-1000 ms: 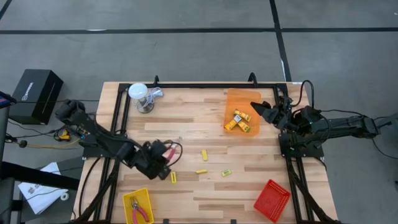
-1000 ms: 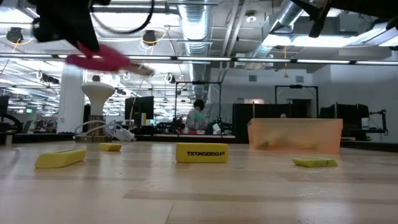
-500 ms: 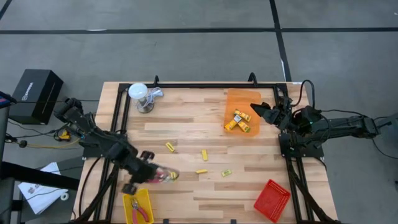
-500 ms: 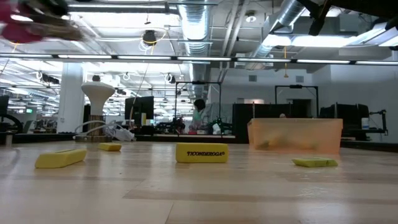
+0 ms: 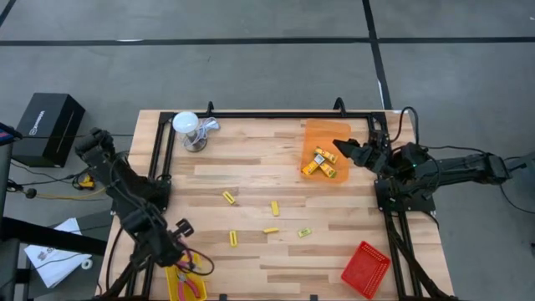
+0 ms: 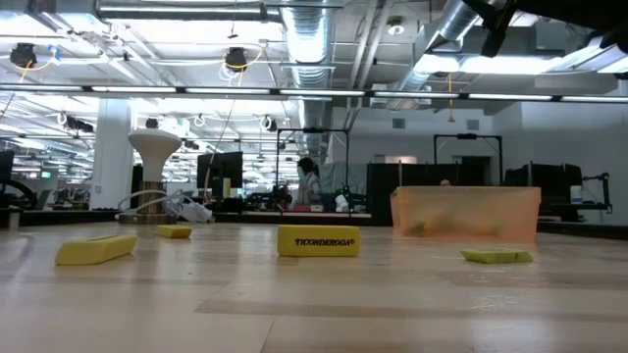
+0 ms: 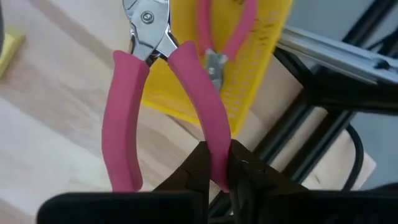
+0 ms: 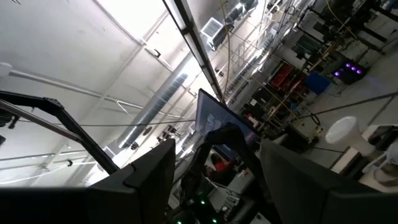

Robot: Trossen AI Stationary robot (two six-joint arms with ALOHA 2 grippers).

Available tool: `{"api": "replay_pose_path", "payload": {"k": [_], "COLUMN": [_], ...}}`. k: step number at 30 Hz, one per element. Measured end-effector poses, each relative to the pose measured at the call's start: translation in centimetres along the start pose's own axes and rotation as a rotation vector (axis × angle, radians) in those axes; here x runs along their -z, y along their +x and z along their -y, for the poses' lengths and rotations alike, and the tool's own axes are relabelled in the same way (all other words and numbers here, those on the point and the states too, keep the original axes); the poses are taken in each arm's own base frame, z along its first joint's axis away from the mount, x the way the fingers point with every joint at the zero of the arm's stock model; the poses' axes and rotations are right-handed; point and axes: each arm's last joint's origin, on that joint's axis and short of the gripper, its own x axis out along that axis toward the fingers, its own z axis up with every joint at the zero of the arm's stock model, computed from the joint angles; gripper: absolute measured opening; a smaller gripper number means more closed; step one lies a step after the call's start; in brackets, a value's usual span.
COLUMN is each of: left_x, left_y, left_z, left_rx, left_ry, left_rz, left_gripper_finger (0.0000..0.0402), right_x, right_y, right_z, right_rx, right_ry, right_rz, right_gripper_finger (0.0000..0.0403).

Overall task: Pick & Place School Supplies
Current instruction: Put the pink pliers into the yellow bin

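Note:
My left gripper [image 5: 184, 253] hangs at the table's near left corner, over the yellow tray [image 5: 177, 287], shut on red-handled pliers [image 7: 163, 93]. A second pair of red-handled pliers [image 7: 221, 37] lies in that tray. Several small yellow blocks lie flat on the wood mid-table [image 5: 228, 197] [image 5: 274, 208] [image 5: 233, 238] [image 5: 271, 230]. A few more lie in the orange tray [image 5: 322, 134]. My right gripper [image 5: 343, 150] is open at the right edge beside the orange tray, raised and tipped upward, with nothing between its fingers. My left gripper pinches one of the pliers' two handles [image 7: 210, 140] between its two fingers, near the handle's free end. The fingers come from above, pointing steeply down. The pliers hang lifted clear, roughly level, their metal head [image 7: 149, 25] reaching out sideways, over the yellow tray's edge; the other handle is free.
A white cup-like object [image 5: 188, 130] stands at the far left. A red tray [image 5: 365, 269] sits at the near right. The black frame rails [image 5: 159, 159] run along the table's left and right sides. In the low view a labelled yellow block [image 6: 317, 240] lies mid-table.
My left gripper has carried the pliers from the table's left middle toward the near left corner, ending over the yellow tray. Its wrist has rolled, so the pliers have swung round but stay roughly level. It has left the low view.

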Motion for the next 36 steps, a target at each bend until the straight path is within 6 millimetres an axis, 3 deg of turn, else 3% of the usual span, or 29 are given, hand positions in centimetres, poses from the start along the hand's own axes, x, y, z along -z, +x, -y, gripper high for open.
{"api": "replay_pose_path", "payload": {"k": [9, 18, 36], "left_x": [0.2, 0.2, -1.1], "left_y": [0.3, 3.2, 4.4], "left_z": [1.7, 1.5, 1.0], "left_rx": [0.029, 0.104, 0.100], "left_ry": [0.096, 0.096, 0.223], "left_rz": [-0.013, -0.051, 0.050], "left_gripper_finger": [0.0024, 0.0024, 0.0024], "right_x": [0.2, 0.3, 0.3], "right_y": [0.2, 0.2, 0.2], "right_z": [0.2, 0.2, 0.3], "right_rx": [0.010, 0.013, 0.018], "right_ry": [-0.003, -0.012, -0.041], "right_rz": [-0.008, -0.011, -0.015], "right_gripper_finger": [0.0225, 0.0225, 0.0225]}}
